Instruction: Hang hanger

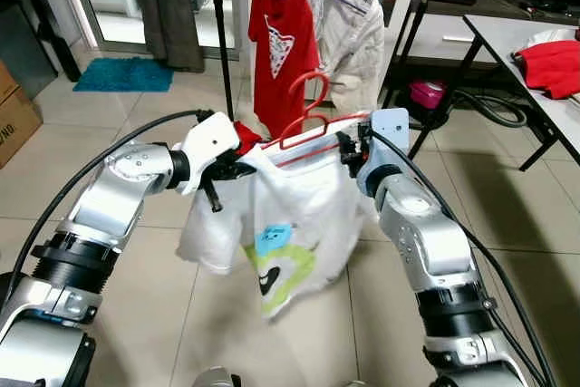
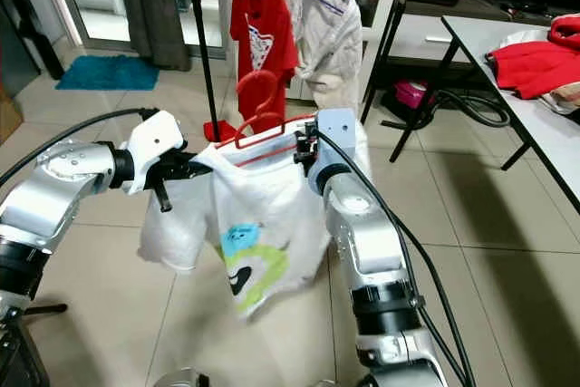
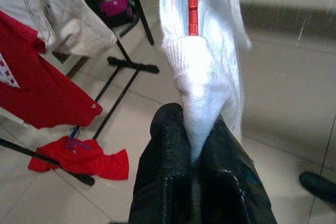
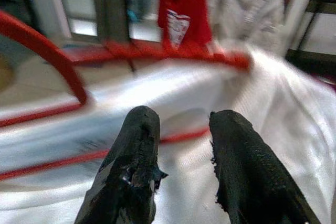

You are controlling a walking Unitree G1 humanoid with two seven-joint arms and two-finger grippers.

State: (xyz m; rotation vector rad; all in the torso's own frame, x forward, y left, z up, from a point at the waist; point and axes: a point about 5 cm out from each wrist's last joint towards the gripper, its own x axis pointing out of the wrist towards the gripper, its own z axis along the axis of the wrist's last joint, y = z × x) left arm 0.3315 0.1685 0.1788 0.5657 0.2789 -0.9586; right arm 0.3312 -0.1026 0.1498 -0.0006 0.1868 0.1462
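Two silver arms reach forward over the tiled floor [image 1: 109, 115], holding up a white T-shirt with a blue-and-green cartoon print [image 1: 281, 224] on a red plastic hanger [image 1: 304, 124]. At 10 o'clock, the left end effector [image 3: 194, 145] is pinched tight on the shirt's shoulder; at 2 o'clock, the right end effector [image 4: 181, 145] rests against the fabric, fingers parted. Beyond, at 12 o'clock, a red T-shirt [image 1: 283, 43] hangs on a rack.

Red hanger [image 1: 304, 124] inside a white T-shirt [image 1: 272, 224] printed in blue, lime green and black, black-fingered left pincer [image 3: 191, 150] and right pincer [image 4: 181, 145] on silver arms, red shirt [image 1: 283, 47] with white triangle print, teal rug [image 1: 124, 73], pale beige floor tiles [image 1: 507, 215].
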